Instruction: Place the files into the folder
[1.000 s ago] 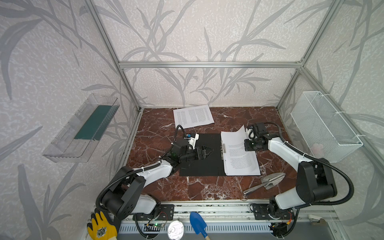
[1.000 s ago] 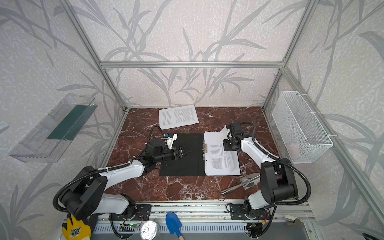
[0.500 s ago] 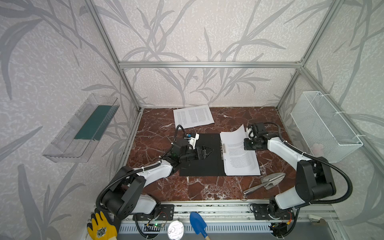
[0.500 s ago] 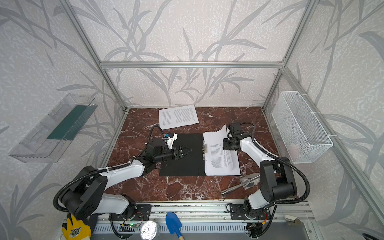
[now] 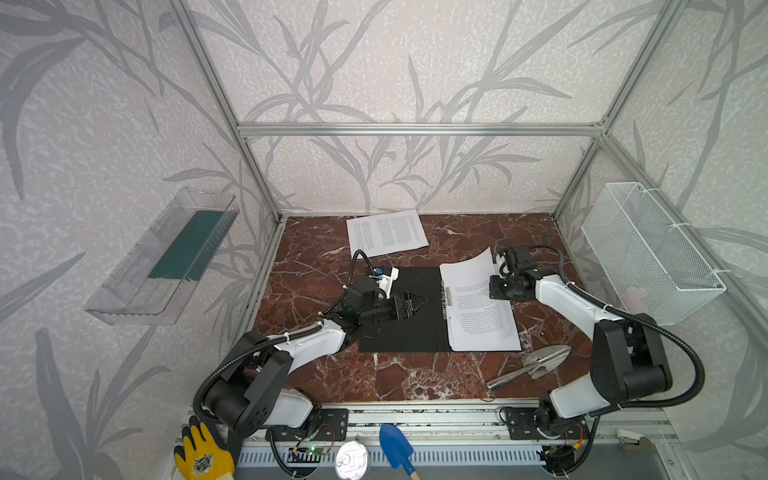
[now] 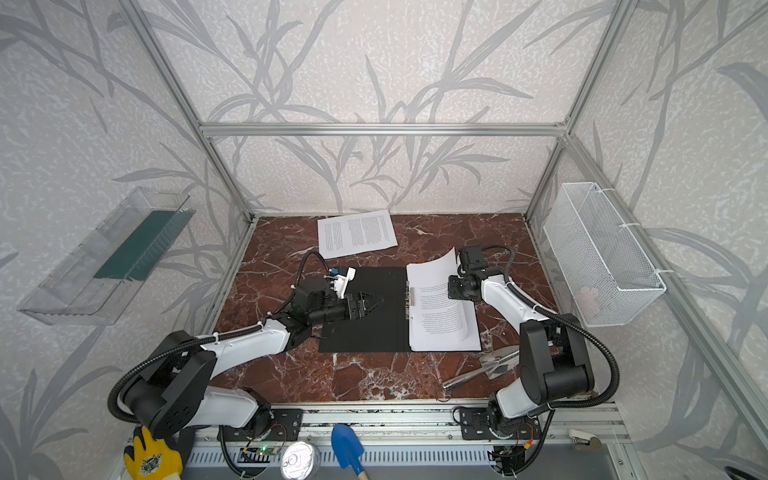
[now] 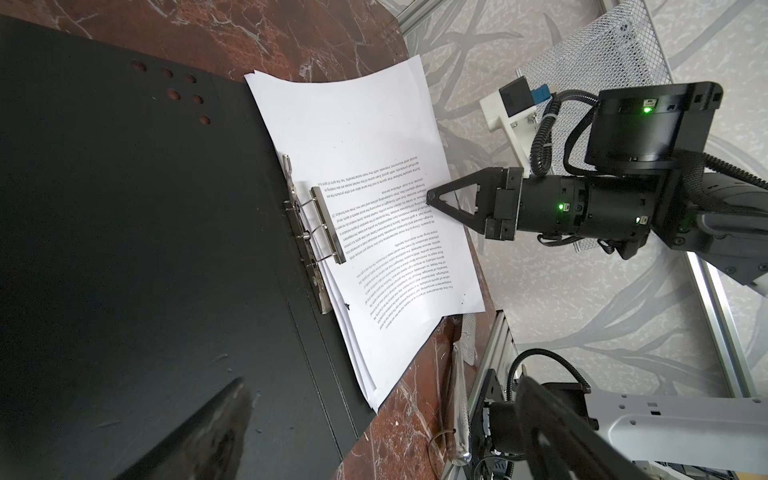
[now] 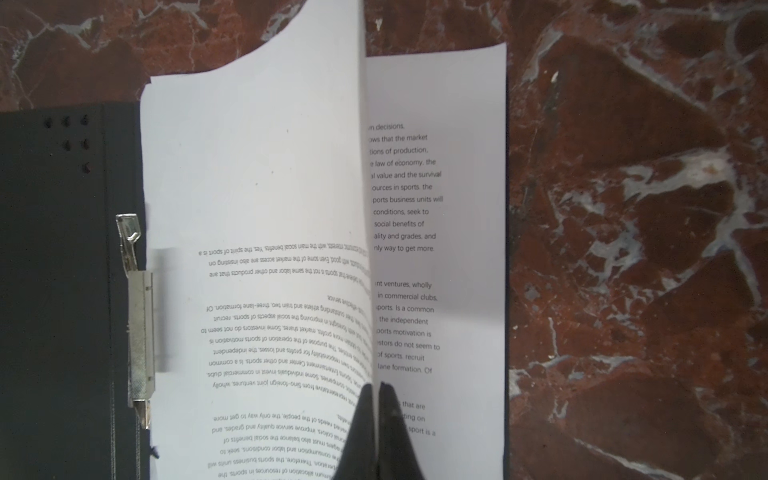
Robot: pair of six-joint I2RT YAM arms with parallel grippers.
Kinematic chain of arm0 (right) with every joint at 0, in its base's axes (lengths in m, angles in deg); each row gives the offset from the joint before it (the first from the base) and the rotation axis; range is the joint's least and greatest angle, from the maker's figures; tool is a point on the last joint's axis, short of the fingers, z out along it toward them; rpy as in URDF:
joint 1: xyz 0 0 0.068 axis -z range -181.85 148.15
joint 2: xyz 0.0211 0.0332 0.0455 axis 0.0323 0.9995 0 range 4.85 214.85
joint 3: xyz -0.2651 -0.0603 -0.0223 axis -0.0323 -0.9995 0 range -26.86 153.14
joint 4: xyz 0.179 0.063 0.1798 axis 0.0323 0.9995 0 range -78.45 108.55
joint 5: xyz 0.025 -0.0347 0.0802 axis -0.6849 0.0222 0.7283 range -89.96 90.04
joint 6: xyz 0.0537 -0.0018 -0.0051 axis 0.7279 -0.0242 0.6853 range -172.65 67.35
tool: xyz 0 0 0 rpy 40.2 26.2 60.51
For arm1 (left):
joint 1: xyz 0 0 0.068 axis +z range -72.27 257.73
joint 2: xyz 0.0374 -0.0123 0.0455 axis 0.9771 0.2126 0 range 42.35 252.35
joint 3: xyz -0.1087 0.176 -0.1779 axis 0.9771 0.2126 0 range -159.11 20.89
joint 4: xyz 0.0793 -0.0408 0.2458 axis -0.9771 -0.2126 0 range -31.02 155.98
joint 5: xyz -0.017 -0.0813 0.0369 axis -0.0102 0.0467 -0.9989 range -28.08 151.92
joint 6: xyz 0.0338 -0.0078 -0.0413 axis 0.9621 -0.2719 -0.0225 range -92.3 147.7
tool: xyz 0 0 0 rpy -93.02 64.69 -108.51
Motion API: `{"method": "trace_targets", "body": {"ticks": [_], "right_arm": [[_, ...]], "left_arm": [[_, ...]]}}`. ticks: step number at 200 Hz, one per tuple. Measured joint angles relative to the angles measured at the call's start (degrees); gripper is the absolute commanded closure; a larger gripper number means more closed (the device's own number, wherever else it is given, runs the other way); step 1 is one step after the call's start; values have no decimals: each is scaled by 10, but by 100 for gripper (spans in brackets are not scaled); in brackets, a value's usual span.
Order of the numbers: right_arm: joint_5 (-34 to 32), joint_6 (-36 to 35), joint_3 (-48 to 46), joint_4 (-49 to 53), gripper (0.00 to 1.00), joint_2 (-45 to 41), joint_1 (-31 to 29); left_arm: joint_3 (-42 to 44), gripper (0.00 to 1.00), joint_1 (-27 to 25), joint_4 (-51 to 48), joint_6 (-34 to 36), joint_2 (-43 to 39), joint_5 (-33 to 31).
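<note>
The folder (image 5: 399, 336) lies open on the marble table, black inside up, with its metal clip (image 7: 324, 224) at the spine. A stack of files (image 5: 482, 320) rests on its right half. My right gripper (image 8: 376, 388) is shut on the outer edge of the top sheet (image 5: 469, 270) and holds it curled up off the stack. My left gripper (image 5: 417, 305) hovers open and holding nothing over the bare left half of the folder, pointing at the clip. More printed files (image 5: 386, 232) lie at the back of the table.
A metal trowel (image 5: 536, 365) lies just in front of the stack at the right. A wire basket (image 5: 648, 253) hangs on the right wall and a clear tray (image 5: 166, 257) on the left wall. A blue scoop (image 5: 395, 444), a tin and a yellow glove sit on the front rail.
The held edge of the top sheet has barely moved with my right gripper. The left arm has not moved.
</note>
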Motion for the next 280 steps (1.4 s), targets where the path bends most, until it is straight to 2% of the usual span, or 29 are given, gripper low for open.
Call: {"method": "trace_targets", "body": {"ticks": [67,92,106,129,142,157,172,187,205,238,280], "right_arm": [[6,6,-19,-9,97,0,0],[6,4,-19,-9,89,0,0],[5,2,-19,-9,74,1,0],[-7,-1,-19,-6,41,5,0],[-23,-4,-19,-3,29,7,0],[-49,-5,-17,1,20,6,0],[-62,-8,-10,-1,16,6,-2],[-66,-13,7,-2,16,9,-9],[-66,-23,73,8,16,44,-24],[-50,-34,259,28,16,183,-45],[-28,-36,425,82,18,341,-49]], "left_arm": [[0,1,0,1,-1,6,2],[-1,1,0,2,-1,6,2],[-2,1,0,1,-1,6,2],[-7,1,0,2,-1,6,2],[-7,1,0,2,-1,6,3],[-7,1,0,2,-1,6,3],[-7,1,0,2,-1,6,3],[-7,1,0,2,-1,6,3],[-7,1,0,2,-1,6,2],[-9,1,0,-7,1,11,-1],[-10,1,0,-17,2,12,-8]]}}
